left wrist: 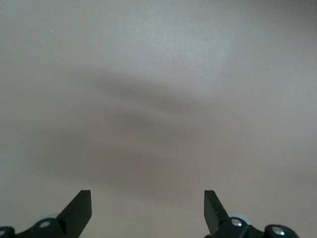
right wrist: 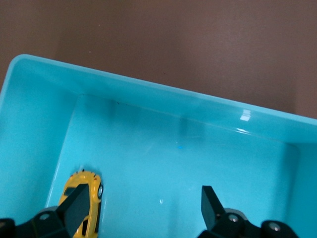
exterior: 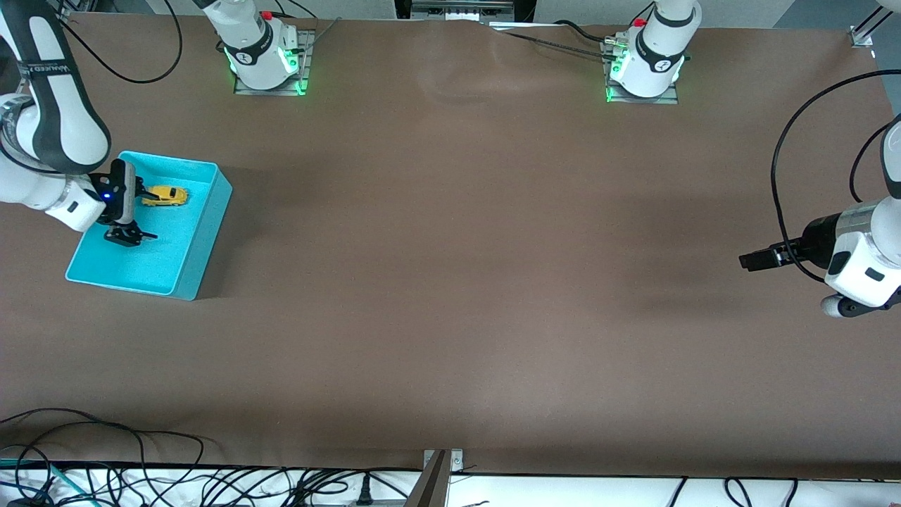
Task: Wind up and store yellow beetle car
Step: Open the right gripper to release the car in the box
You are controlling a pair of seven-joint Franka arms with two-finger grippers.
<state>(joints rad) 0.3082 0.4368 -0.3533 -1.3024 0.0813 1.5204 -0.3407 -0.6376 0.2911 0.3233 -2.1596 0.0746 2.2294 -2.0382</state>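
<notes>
The yellow beetle car (exterior: 165,196) lies on the floor of the turquoise bin (exterior: 208,218), in the part of the bin farther from the front camera. My right gripper (exterior: 148,215) is open and empty over the bin's inside. In the right wrist view the car (right wrist: 83,186) shows beside one fingertip (right wrist: 78,201) of the right gripper (right wrist: 143,198), not between the jaws, and the bin's wall (right wrist: 148,96) runs across the view. My left gripper (exterior: 747,260) waits open and empty over bare table at the left arm's end; its wrist view (left wrist: 147,198) shows only table.
The bin stands at the right arm's end of the brown table (exterior: 450,246). The two arm bases (exterior: 266,53) (exterior: 647,60) stand along the table's edge farthest from the front camera. Loose cables (exterior: 105,479) lie off the edge nearest it.
</notes>
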